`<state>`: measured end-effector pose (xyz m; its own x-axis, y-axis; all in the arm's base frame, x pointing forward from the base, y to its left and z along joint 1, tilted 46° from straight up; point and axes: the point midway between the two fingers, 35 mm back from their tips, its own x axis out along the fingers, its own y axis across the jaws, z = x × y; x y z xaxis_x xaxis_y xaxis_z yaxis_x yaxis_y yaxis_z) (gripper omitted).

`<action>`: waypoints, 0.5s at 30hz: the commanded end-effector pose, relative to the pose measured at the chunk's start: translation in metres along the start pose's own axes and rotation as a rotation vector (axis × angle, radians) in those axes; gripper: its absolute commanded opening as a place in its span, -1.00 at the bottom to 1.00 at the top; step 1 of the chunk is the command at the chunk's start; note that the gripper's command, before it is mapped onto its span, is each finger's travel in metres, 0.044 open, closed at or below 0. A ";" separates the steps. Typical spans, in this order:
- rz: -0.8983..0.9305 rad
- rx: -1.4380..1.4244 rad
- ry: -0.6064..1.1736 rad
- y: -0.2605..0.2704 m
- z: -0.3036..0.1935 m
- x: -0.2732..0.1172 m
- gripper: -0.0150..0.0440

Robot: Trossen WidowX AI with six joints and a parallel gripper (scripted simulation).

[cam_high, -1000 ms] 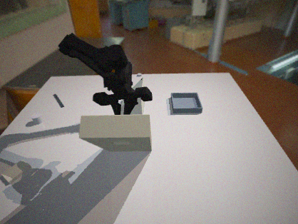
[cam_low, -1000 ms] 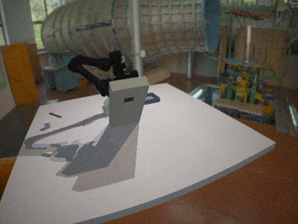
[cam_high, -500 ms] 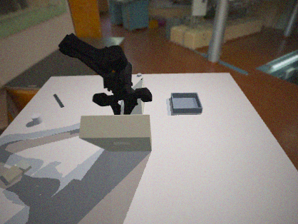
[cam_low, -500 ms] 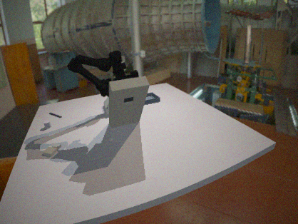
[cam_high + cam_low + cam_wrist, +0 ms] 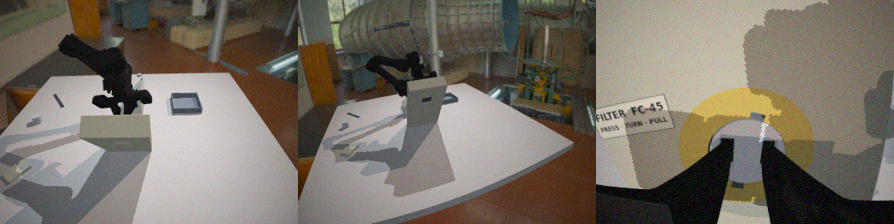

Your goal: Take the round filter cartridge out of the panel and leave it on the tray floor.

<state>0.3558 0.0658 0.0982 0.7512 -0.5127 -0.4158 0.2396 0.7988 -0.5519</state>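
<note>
The service panel (image 5: 114,126) (image 5: 423,112) (image 5: 671,50) stands upright; its working face is turned away from the top and exterior views. In the wrist view the round grey cartridge (image 5: 747,172) sits inside a yellow ring (image 5: 693,147) on that face. My gripper (image 5: 746,147) is partly open with nothing clamped between its fingers. Its two fingertips lie over the cartridge's face, where they hide the two slots; whether the tips are inside them I cannot tell. In the exterior view the panel hides the fingers. The tray (image 5: 187,110) (image 5: 452,101) is empty.
A label (image 5: 633,117) is on the panel left of the ring. The tray stands to the right of the panel in the top view. A dark rod (image 5: 58,100) (image 5: 353,115) and a small pale cylinder (image 5: 36,118) lie on the table's left side. Arm shadows cross the panel face.
</note>
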 end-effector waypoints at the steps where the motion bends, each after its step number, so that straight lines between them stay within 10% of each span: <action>1: 0.005 -0.003 0.001 0.001 -0.001 0.003 -0.18; 15: 0.005 -0.003 0.000 0.001 -0.001 0.007 -0.18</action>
<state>0.3591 0.0641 0.0961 0.7525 -0.5138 -0.4121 0.2387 0.7958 -0.5565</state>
